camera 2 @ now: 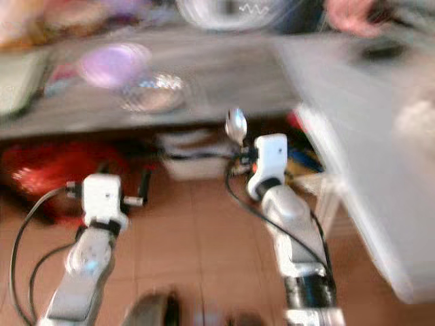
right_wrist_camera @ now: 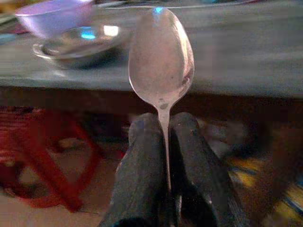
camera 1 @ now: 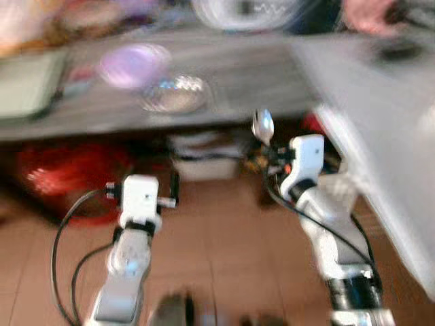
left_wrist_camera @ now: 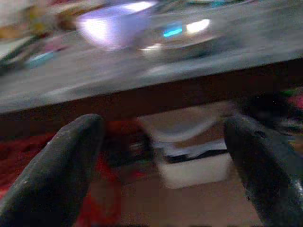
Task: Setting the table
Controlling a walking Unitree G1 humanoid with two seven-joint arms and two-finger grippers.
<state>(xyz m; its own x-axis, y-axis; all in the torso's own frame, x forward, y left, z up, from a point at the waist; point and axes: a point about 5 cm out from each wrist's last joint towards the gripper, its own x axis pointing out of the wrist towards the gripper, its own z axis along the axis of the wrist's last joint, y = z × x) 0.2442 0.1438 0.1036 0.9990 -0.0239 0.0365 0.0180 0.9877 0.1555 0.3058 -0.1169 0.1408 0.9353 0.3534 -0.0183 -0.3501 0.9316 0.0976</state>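
Right gripper (right_wrist_camera: 163,137): nearest of the working parts, fingers pressed together on the thin handle of a spoon (right_wrist_camera: 161,56), bowl end pointing up and forward, held a little above and in front of the surface edge
Left gripper (left_wrist_camera: 161,156): fingers spread wide with nothing between them, held low in front of the same edge, on the robot's left
Spoon risk: the grip is on a narrow stem with the heavy bowl far out, so it could pivot or slide between the fingers if the arm jolts while the robot is on the move
Edge clearance: the spoon bowl sits above the level of the grey surface (camera 1: 238,81), so a forward push at this height would carry it over the edge
Dish risk: a shallow metal dish (camera 1: 173,94) and a lilac bowl (camera 1: 132,64) stand close together near the front edge; a spoon set down carelessly could clip the dish and shove it into the bowl
Under the surface: a red stool (right_wrist_camera: 42,156) and a pale box (left_wrist_camera: 194,161) stand there, and their outlines are smeared
Far side: a white rounded kitchen appliance with a display, too blurred to name
Hard to make out: both head views are blurred, so the clutter at the far left and the white surface (camera 1: 380,136) on the right give no detail
Cut off: the spoon's handle end is buried between the fingers
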